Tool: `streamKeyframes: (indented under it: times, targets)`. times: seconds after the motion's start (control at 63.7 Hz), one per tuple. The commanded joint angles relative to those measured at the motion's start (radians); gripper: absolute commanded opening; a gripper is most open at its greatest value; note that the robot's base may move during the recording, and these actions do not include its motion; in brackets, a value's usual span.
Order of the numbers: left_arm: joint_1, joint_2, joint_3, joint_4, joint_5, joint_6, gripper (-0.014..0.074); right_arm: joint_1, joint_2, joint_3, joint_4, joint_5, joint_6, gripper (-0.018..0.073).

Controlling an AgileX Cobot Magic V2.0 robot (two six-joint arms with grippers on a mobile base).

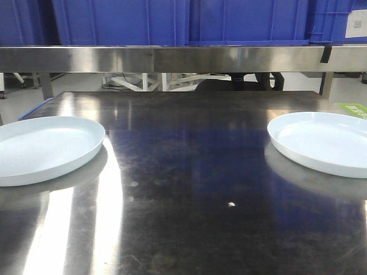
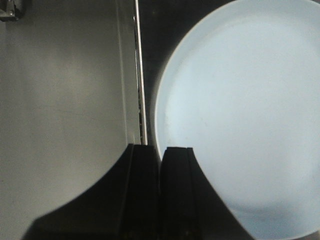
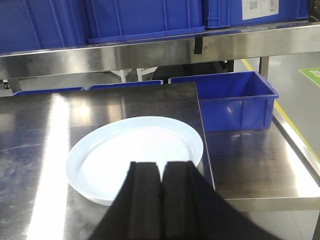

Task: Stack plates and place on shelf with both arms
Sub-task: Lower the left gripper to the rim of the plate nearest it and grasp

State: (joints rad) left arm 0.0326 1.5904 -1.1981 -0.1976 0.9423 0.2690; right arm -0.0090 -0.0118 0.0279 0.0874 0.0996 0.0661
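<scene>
Two plates flat and apart, both end effectors pressed together on nothing.

The left plate (image 1: 46, 150) sits at the left edge of the tabletop (image 1: 189, 189) and the right plate (image 1: 324, 143) is way over at the right edge. They are well apart, not yet stacked, with a tiny pale speck (image 1: 231, 203) on the steel between them. Behind and above them the shelf (image 1: 172, 59) runs straight across, with blue bins (image 1: 120, 20) sitting on top of it. The left end effector (image 2: 160, 150) has its fingers together, tips right at the left plate's rim; I can't tell if they touch it. The right end effector (image 3: 160, 165) is the same, fingers together with nothing between them, tips over the near rim of the right plate. Past the tabletop's right edge, one more blue bin (image 3: 235, 97) stands on a lower surface.
</scene>
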Motion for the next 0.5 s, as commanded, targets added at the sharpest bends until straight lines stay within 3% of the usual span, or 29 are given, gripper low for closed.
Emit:
streamKeyframes:
  times: [0.0, 0.251, 0.486]
  targets:
    - [0.001, -0.003, -0.047, -0.012, -0.008, -0.008, 0.0087, -0.002, -0.018, 0.002, -0.010, -0.082, -0.004, 0.0053]
    - [0.001, 0.102, -0.096, -0.023, 0.027, -0.038, 0.0119, -0.002, -0.018, 0.002, -0.010, -0.082, -0.004, 0.0053]
    - [0.001, 0.130, -0.112, -0.036, 0.031, -0.037, 0.0330, -0.002, -0.018, 0.002, -0.010, -0.082, -0.004, 0.0053]
